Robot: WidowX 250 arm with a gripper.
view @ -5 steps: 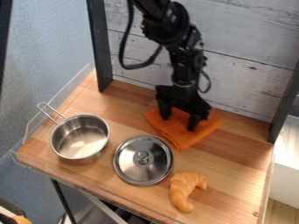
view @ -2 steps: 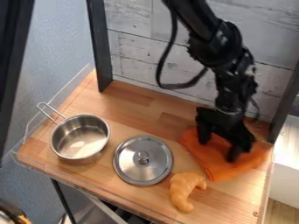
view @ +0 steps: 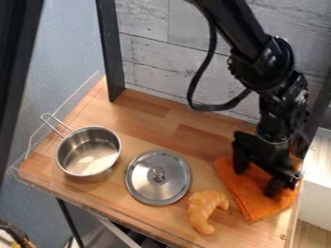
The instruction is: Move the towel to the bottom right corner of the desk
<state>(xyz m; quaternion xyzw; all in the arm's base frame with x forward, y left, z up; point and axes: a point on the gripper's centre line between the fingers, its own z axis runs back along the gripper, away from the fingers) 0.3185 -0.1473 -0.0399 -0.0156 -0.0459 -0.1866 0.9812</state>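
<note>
Beside the croissant (view: 204,207), the end effector (view: 257,181) is spread over the towel (view: 251,192), which looks light and limp, likely best pressed mid-cloth.

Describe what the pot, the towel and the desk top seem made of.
The pot looks like smooth, shiny metal, probably steel: it shows bright reflections. The orange towel seems soft cloth, matte and creased. The desk top appears to be wood or a wood print, with grain in joined strips.
</note>
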